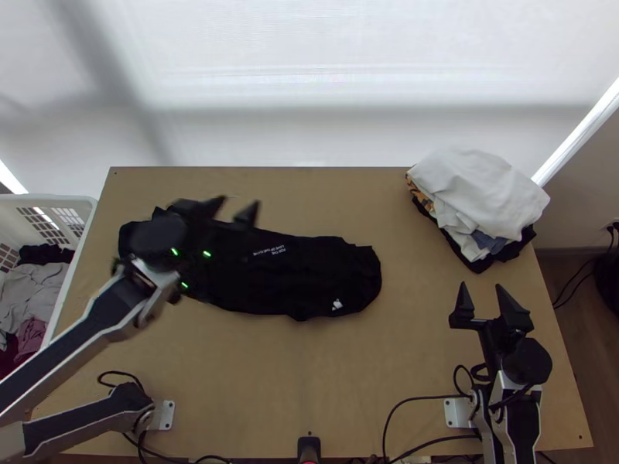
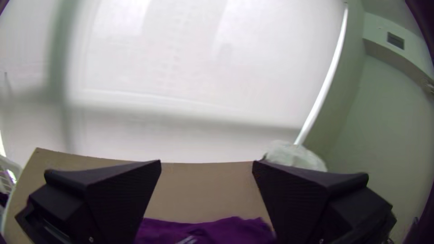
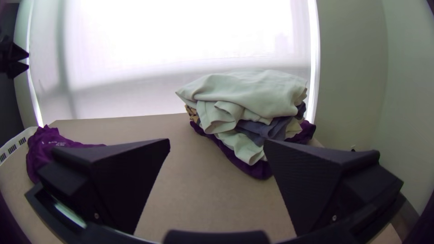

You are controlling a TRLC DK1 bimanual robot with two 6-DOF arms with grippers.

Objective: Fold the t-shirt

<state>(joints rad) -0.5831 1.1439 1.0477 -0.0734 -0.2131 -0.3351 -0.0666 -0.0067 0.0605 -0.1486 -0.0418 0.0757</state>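
The left gripper (image 1: 238, 204) has its jaws wide and empty, apparently above the t-shirt (image 1: 309, 271), a long, uneven dark strip running from under those jaws toward the right gripper (image 1: 480, 286), whose jaws also gape, well apart from it. Closing the left jaws on one layer could pull the strip loose; without a counter-hold it might skid. Beyond the right jaws, the garment pile (image 1: 480, 193) looks lopsided and could slump if brushed.
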